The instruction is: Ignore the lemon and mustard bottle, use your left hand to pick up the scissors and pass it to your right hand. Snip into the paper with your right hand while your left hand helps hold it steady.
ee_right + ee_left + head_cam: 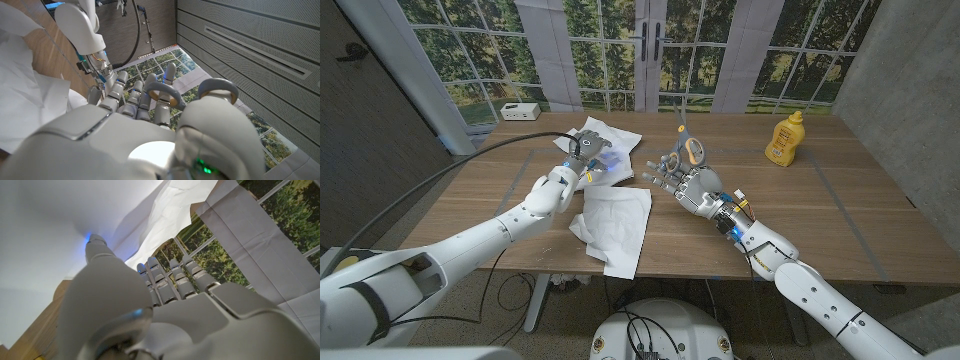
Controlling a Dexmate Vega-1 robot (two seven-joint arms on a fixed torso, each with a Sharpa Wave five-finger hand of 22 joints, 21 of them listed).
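The scissors (691,150), grey handles lined with yellow, stand in my right hand (688,186) near the table's middle, blades pointing up and away. In the right wrist view both handle loops (161,91) sit around the fingers of my right hand (125,145). A crumpled white paper (612,140) lies lifted at the table's far middle, and my left hand (578,166) is part open over it. In the left wrist view that paper (150,215) lies beneath the curled fingers of my left hand (165,310). The scissors stand a short way right of the paper, apart from it.
A second white sheet (618,222) lies on the wooden table (820,220) in front of both hands, reaching the near edge. The yellow mustard bottle (783,138) stands at the far right. A small white box (520,110) sits beyond the far left corner.
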